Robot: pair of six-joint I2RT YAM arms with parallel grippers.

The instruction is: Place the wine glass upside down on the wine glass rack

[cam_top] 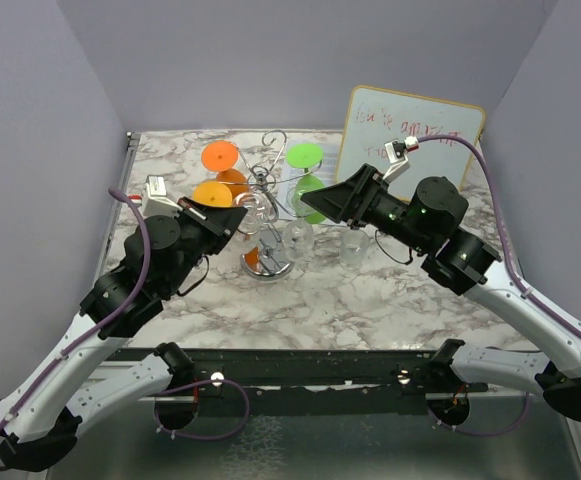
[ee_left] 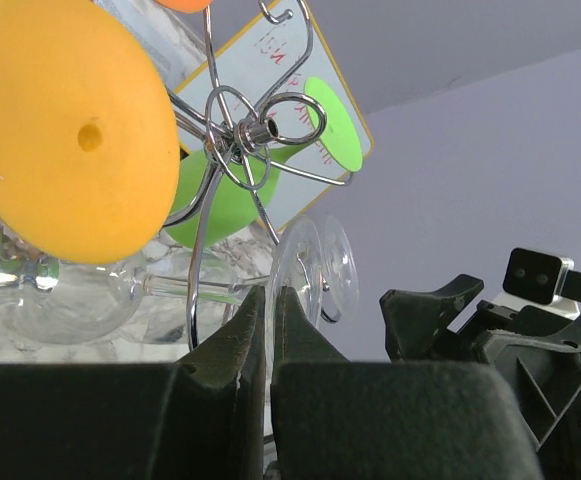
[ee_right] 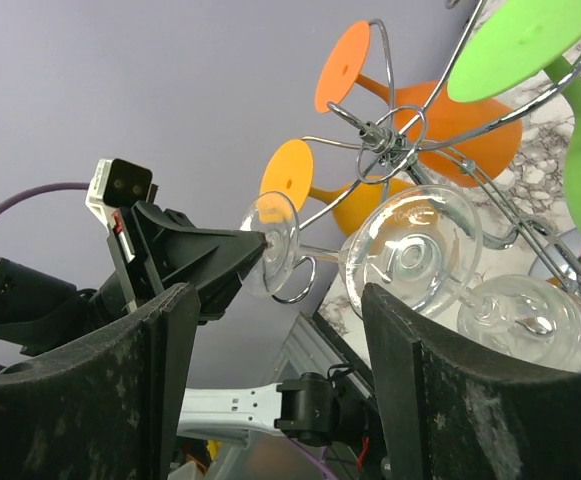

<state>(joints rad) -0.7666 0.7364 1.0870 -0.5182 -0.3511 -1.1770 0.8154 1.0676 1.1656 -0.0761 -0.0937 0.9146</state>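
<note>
The chrome wine glass rack [cam_top: 267, 195] stands mid-table on its disc base [cam_top: 268, 266]; its hub [ee_left: 255, 130] [ee_right: 380, 135] spreads curled loop arms. A clear wine glass lies roughly sideways at the rack. Its foot [ee_left: 305, 265] [ee_right: 270, 245] is pinched edge-on by my left gripper [ee_left: 270, 295] [cam_top: 242, 213], which is shut on it. The stem [ee_left: 185, 288] runs past a chrome wire to the bowl [ee_right: 415, 245]. I cannot tell whether the stem sits in a loop. My right gripper [ee_right: 278, 300] [cam_top: 305, 195] is open and empty, just right of the rack, facing the bowl.
Orange-footed glasses [cam_top: 220, 157] [ee_left: 60, 130] and a green-footed one [cam_top: 305, 155] [ee_right: 530, 45] hang on the rack. A second clear bowl [ee_right: 530, 320] sits low beside the base, and a clear glass [cam_top: 353, 248] is right of it. A whiteboard [cam_top: 410, 125] leans at the back right.
</note>
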